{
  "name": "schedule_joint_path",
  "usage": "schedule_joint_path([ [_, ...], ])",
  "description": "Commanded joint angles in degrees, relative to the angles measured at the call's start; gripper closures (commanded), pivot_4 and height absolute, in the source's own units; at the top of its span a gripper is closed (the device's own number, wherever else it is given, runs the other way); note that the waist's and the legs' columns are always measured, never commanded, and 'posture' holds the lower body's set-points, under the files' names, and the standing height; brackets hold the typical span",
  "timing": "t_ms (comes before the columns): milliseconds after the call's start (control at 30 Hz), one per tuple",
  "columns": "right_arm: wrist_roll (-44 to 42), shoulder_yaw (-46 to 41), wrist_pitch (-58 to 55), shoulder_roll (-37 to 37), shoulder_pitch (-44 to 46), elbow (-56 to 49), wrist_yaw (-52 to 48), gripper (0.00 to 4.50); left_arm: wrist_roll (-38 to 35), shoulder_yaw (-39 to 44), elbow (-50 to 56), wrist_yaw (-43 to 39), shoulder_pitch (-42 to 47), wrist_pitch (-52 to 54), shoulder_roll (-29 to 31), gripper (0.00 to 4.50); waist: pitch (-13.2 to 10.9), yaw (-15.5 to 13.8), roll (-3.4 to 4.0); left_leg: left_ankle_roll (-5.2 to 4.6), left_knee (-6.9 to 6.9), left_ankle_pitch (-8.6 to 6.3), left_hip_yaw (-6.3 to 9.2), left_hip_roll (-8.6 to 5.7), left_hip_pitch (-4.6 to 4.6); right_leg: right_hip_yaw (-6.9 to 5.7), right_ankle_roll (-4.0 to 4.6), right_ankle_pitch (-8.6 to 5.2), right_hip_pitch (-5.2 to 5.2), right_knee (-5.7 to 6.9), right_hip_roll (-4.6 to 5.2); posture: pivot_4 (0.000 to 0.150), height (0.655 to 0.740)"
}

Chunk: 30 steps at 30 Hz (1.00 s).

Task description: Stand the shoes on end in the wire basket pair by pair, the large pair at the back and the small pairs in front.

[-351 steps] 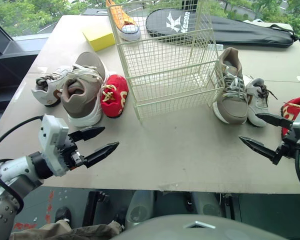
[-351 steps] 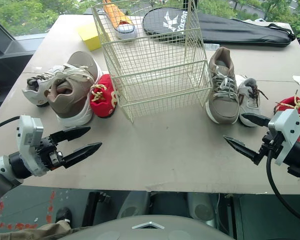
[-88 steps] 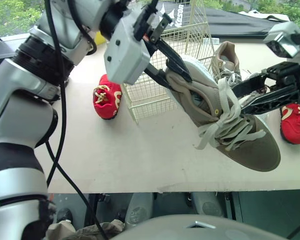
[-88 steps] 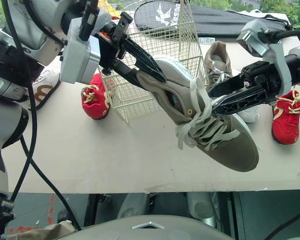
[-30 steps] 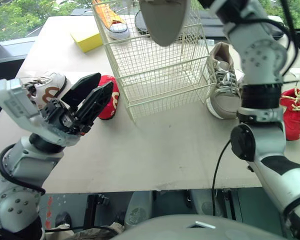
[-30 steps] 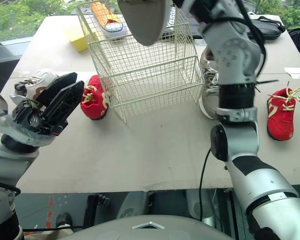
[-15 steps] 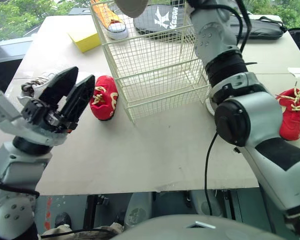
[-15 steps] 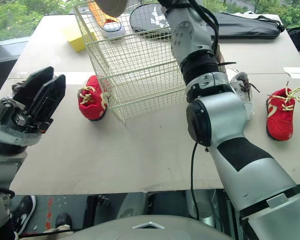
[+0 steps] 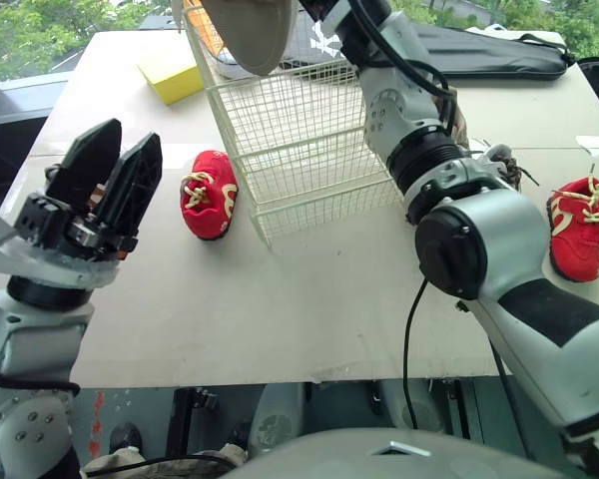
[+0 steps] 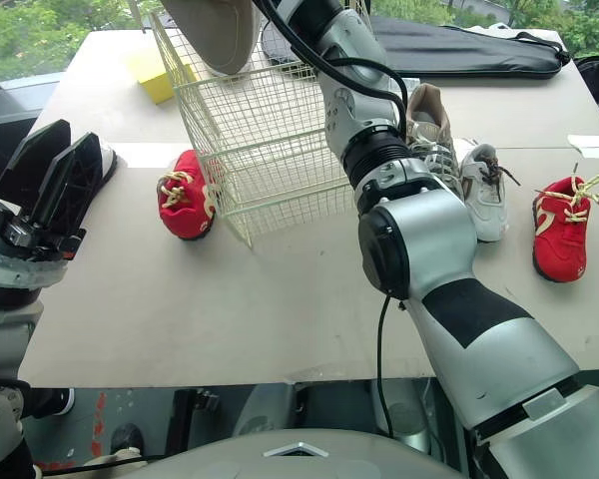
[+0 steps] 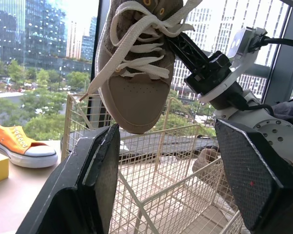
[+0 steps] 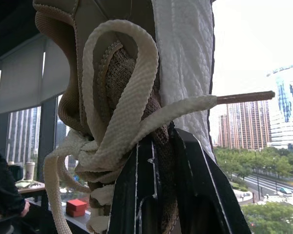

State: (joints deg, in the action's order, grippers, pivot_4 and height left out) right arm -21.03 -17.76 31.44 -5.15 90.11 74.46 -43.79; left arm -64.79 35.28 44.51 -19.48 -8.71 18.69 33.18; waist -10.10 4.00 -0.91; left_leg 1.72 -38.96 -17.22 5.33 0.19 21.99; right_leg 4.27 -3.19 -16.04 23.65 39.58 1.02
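The right hand (image 12: 158,161), clamped on the big tan shoe (image 11: 136,73) hanging toe-down above the wire basket (image 9: 309,140), should lower it straight against the back wall; the left hand (image 9: 115,170) hovers open, empty.

An upper-floor, office-like room: tall glass windows (image 11: 63,29) beside the flat beige bench (image 9: 280,289) overlook grey city towers (image 11: 10,34) and green treetops (image 9: 30,25).

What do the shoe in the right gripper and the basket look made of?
Shoe: probably tan suede or nubuck, going by its matte surface and small perforations at the toe; the flat cream laces look woven. Basket: a thin metal wire grid, apparently with a cream coating.
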Motion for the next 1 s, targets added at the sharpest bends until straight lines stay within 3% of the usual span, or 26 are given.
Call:
schedule_joint_path([
  [33,1.81,-0.34,2.42,0.49,1.13,-0.44,1.92,4.5,0.1,0.33,1.96,-0.01,0.47,-1.61,0.2,1.13,0.0,0.01,0.0,0.0,0.0,0.0,0.0,0.0,0.0,0.0,0.0,0.0,0.0,0.0,0.0,0.15,0.74],
  [333,5.33,-1.03,5.11,-0.15,1.42,0.45,8.8,4.5,0.58,-0.09,2.82,0.33,0.14,-2.19,-0.23,1.13,0.0,0.0,0.0,0.0,0.0,0.0,-0.01,0.0,0.01,0.01,0.0,0.0,0.0,-0.01,0.0,0.15,0.74],
  [800,6.48,-1.81,8.85,-1.01,3.88,0.3,9.01,4.5,0.95,0.23,3.83,1.36,-0.25,-2.97,-0.42,1.13,-0.01,0.05,0.01,0.0,0.0,0.0,-0.01,0.0,0.01,0.0,0.0,0.0,0.0,-0.02,0.0,0.15,0.74],
  [1000,9.24,-0.26,7.71,-1.6,-0.39,1.11,8.04,4.5,1.45,0.35,4.47,1.14,-1.57,-3.76,-0.81,1.13,0.0,0.07,0.0,0.0,0.01,0.0,-0.01,0.0,0.0,0.01,0.0,0.0,0.0,-0.02,0.0,0.15,0.74],
])
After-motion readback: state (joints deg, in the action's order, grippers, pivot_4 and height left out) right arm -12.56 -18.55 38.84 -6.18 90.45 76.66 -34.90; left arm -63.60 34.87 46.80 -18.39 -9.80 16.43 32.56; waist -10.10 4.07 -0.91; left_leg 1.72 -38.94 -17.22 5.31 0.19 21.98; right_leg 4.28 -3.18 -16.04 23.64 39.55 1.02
